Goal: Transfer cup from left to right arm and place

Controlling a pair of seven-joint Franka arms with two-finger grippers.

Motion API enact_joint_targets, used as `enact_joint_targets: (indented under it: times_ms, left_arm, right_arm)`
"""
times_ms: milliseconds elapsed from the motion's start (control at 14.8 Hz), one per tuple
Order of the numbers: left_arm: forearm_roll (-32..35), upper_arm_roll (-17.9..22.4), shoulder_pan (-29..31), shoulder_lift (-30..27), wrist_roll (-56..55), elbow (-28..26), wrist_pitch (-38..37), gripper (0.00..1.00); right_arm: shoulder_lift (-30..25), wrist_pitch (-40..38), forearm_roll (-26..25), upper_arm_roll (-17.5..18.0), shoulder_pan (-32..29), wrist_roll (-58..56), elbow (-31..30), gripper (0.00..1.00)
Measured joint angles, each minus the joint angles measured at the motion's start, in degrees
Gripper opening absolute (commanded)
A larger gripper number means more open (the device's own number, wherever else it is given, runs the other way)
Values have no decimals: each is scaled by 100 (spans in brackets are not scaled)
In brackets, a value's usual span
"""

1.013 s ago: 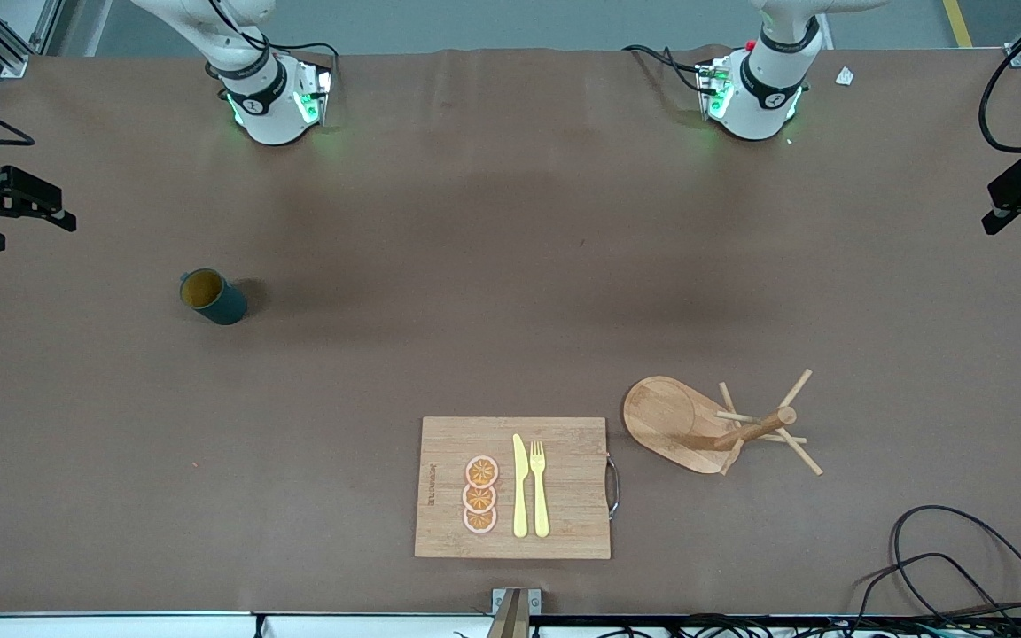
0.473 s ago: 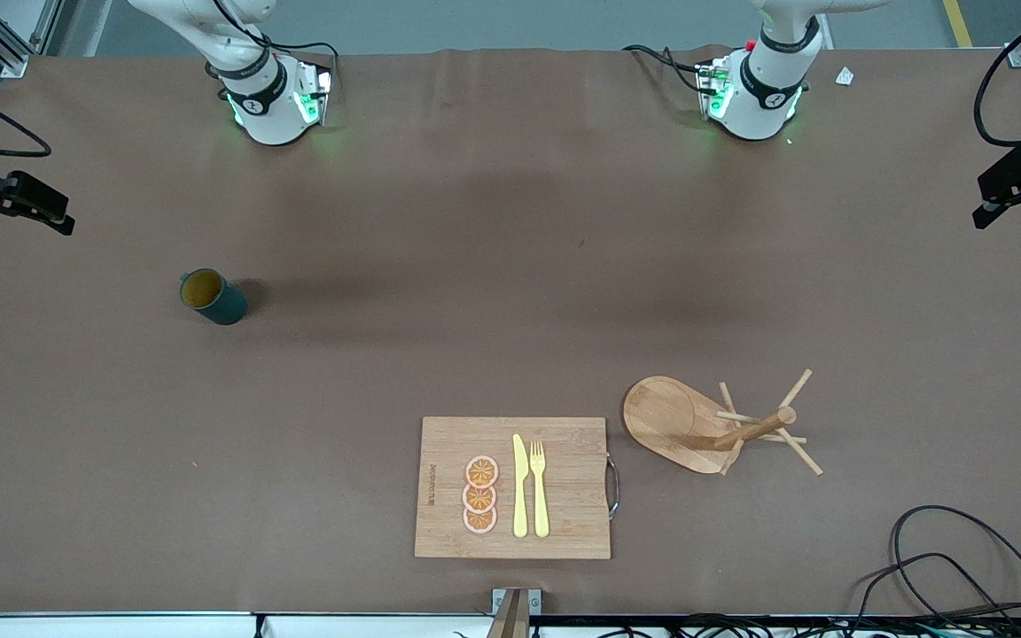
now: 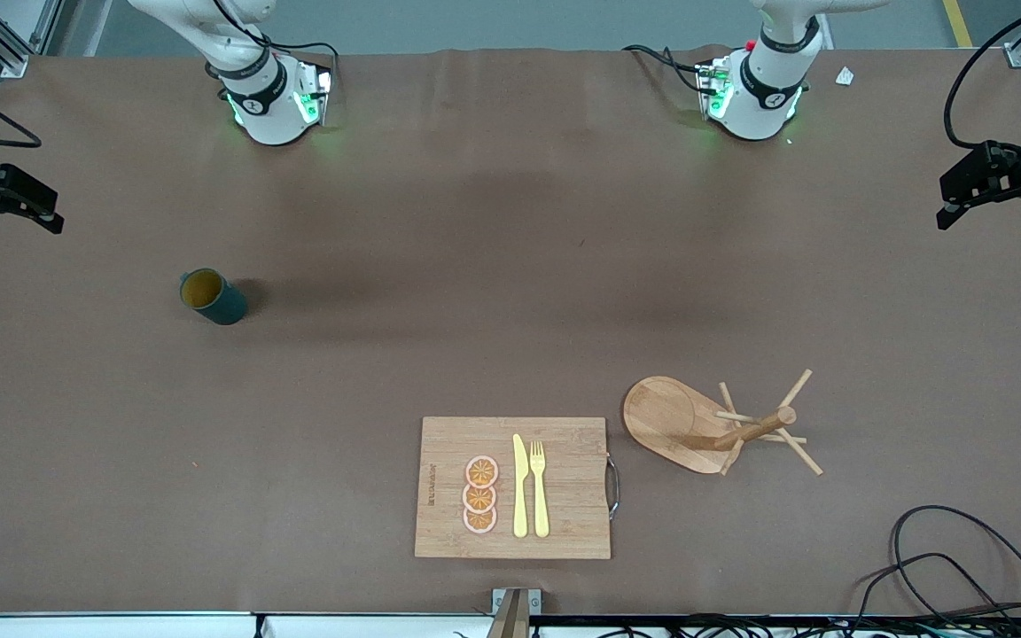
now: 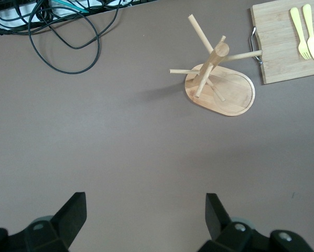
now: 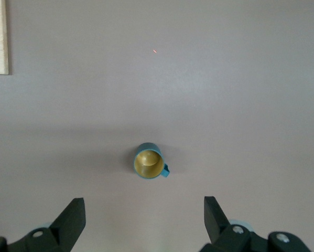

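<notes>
The cup (image 3: 212, 297), a dark teal mug with a yellowish inside, stands upright on the brown table toward the right arm's end. It also shows in the right wrist view (image 5: 149, 160), with its handle out to one side. My right gripper (image 3: 14, 221) is open and empty, high over the table's edge at the right arm's end, apart from the cup; its jaws (image 5: 144, 207) stand wide. My left gripper (image 3: 989, 221) is open and empty, high over the table's edge at the left arm's end; its jaws (image 4: 145, 202) stand wide over bare table.
A wooden peg rack (image 3: 723, 425) stands upright on its base, nearer the front camera toward the left arm's end. Beside it a cutting board (image 3: 564, 487) carries orange slices (image 3: 480, 494), a yellow knife and a fork. Black cables (image 3: 954, 567) lie at the near corner.
My left gripper has moved inward over the table's end. My right gripper has shifted slightly outward and toward the robots' side. The cup has not moved.
</notes>
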Motion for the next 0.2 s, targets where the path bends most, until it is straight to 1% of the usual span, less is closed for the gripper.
enact_joint_targets:
  times_ms: [203]
  left_arm:
    - [0, 14, 32, 0, 5, 0, 0, 100]
  right_arm:
    - [-2, 10, 0, -12, -3, -134, 0, 100]
